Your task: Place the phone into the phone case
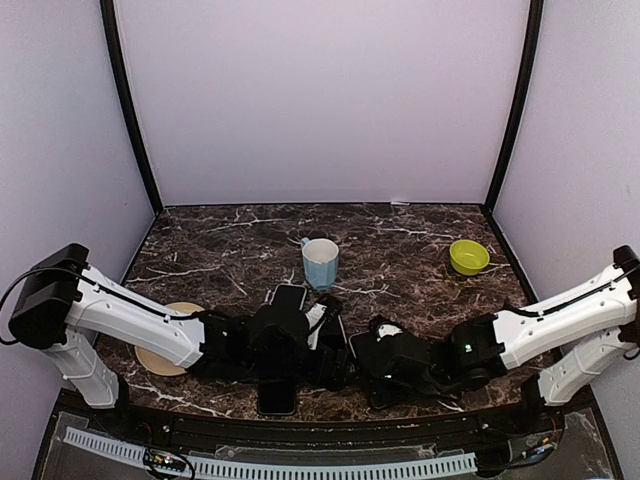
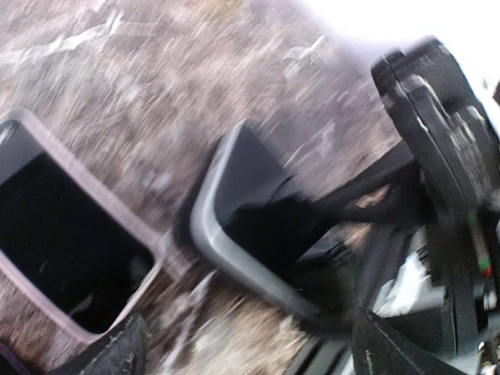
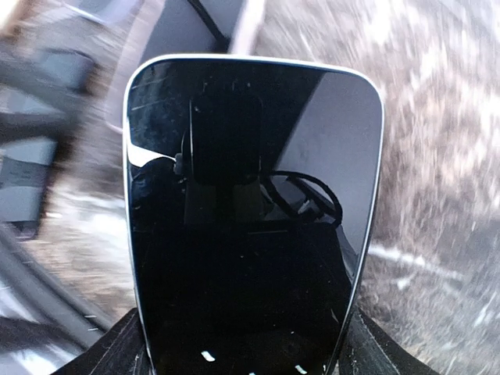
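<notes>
right hand (image 3: 244,348) grips the phone (image 3: 250,219) by one end, apparently for insertion; left hand (image 2: 250,358) spread wide, empty, near the phone case (image 2: 70,250), likely to steady it.

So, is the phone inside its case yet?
Not yet. The phone is bare, its shiny edge showing, pinched in the right claw. The case looks empty.

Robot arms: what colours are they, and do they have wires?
The left arm and right arm have smooth white tube-like links with chunky black joints. A thin black cable runs along each. The right arm has a tiny green light glowing. The left pincer and right pincer are black.
</notes>
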{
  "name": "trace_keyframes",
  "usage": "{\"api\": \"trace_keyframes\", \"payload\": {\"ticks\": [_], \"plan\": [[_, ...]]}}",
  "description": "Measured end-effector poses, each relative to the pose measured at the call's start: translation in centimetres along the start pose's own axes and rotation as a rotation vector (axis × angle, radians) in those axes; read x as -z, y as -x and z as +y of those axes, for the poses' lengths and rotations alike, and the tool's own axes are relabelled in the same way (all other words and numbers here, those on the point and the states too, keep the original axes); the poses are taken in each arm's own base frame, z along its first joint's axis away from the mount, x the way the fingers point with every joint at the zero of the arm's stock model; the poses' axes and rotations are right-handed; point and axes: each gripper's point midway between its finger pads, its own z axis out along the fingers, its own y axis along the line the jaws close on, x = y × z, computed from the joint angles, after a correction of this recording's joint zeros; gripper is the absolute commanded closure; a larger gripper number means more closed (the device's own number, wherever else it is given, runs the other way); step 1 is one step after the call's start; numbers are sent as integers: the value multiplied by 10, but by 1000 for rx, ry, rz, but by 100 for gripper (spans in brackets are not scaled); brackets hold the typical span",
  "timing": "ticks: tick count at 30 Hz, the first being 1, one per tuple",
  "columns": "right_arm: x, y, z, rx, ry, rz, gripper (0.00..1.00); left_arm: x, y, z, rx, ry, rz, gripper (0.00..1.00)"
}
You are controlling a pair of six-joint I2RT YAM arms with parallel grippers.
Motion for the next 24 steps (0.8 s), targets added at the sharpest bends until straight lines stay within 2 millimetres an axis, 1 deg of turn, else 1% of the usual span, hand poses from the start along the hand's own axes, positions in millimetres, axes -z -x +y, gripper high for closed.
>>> {"api": "trace_keyframes", "payload": {"ticks": [2, 5, 7, 9, 10, 11, 12, 13, 15, 16, 17, 18, 19, 20, 21, 22, 23, 24], "plan": [[13, 11, 8, 32, 45, -74, 67, 1, 13, -10, 20, -55, -66, 5], [30, 24, 21, 83, 92, -166, 68, 4, 23, -17, 54, -116, -142, 10], [39, 32, 28, 108, 115, -218, 68, 6, 28, -19, 74, -141, -176, 15], [47, 38, 32, 128, 133, -260, 68, 8, 34, -24, 86, -166, -205, 23], [50, 40, 35, 136, 143, -279, 68, 10, 38, -27, 90, -179, -220, 30], [53, 41, 36, 142, 150, -291, 68, 11, 41, -29, 94, -190, -233, 33], [55, 42, 37, 151, 157, -305, 67, 12, 44, -31, 96, -199, -243, 42], [57, 43, 38, 160, 163, -315, 67, 13, 46, -33, 100, -209, -253, 46], [58, 43, 40, 182, 170, -330, 67, 15, 51, -38, 100, -232, -271, 65], [58, 43, 40, 187, 171, -331, 66, 17, 53, -40, 98, -242, -282, 68], [58, 43, 41, 195, 173, -332, 64, 18, 55, -43, 92, -256, -289, 74], [58, 42, 41, 199, 174, -332, 64, 20, 58, -49, 80, -283, -299, 77], [57, 42, 41, 202, 176, -337, 63, 20, 58, -49, 82, -283, -299, 81], [58, 42, 40, 209, 177, -341, 61, 21, 58, -51, 83, -297, -301, 84], [58, 43, 41, 211, 180, -348, 60, 22, 59, -53, 87, -309, -306, 90], [59, 44, 40, 211, 182, -358, 57, 24, 60, -54, 91, -318, -311, 92], [60, 46, 40, 210, 183, -366, 51, 24, 61, -55, 93, -323, -315, 96], [62, 47, 39, 210, 187, -373, 42, 25, 61, -56, 88, -332, -313, 97]]}}
